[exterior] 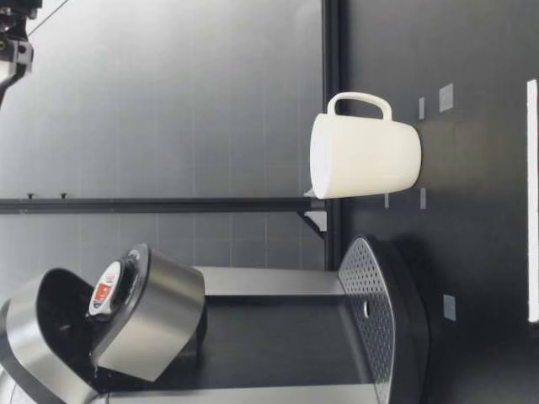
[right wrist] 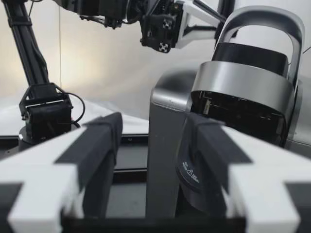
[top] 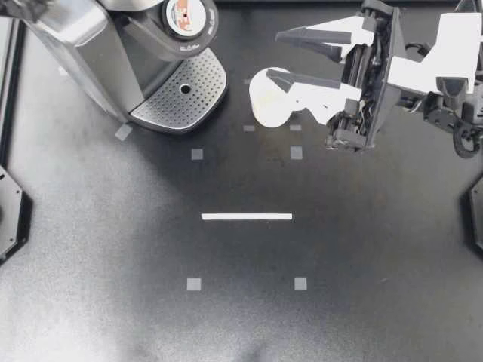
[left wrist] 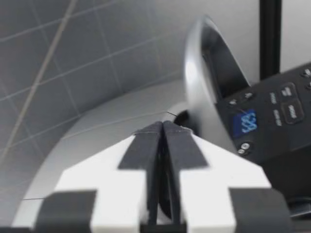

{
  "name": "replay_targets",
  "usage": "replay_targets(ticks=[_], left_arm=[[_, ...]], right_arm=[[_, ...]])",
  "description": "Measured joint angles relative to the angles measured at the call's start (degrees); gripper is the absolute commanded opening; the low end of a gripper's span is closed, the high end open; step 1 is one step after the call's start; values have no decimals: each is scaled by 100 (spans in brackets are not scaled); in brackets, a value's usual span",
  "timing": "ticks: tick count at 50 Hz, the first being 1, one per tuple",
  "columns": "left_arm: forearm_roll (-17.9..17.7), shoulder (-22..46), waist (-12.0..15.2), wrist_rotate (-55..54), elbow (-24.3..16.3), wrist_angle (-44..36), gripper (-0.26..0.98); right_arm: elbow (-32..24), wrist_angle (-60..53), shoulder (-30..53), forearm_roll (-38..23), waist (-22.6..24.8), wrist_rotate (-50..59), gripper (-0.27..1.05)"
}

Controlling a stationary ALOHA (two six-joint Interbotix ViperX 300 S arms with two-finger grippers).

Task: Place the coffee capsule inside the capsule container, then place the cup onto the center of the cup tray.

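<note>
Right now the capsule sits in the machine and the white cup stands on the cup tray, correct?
No. The capsule is in the machine, but the white cup stands on the table beside the cup tray, not on it; see the top view.

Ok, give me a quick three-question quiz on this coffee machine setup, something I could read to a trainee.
1. True or false: the cup stands on the cup tray.
2. Where is the coffee capsule? A) on the cup tray B) in the capsule container C) inside the cup
3. Fill in: the right end effector is ___ (open or shut).
Key: 1 false, the cup stands on the table beside the machine; 2 B; 3 open.
</note>
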Motion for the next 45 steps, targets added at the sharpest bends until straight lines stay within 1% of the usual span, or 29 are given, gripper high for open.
replay_targets(ticks=[8, 19, 26, 31, 37, 45], left_arm=[[0, 0, 35, -114, 0, -396, 11], [-18, -44, 35, -457, 0, -1573, 11], [-26, 18, 26, -554, -18, -2065, 11], [-44, 88, 18, -668, -53, -2276, 11], [-44, 158, -105, -809, -88, -2461, 11], [-44, 255, -369, -958, -97, -2549, 11]], right_arm=[[9, -18, 0, 0, 0, 0, 56], [53, -26, -26, 0, 0, 0, 56], [62, -26, -70, 0, 0, 0, 56], [79, -35, -88, 0, -9, 0, 56], [97, -53, -88, -9, 0, 0, 56], [105, -79, -88, 0, -9, 0, 56]])
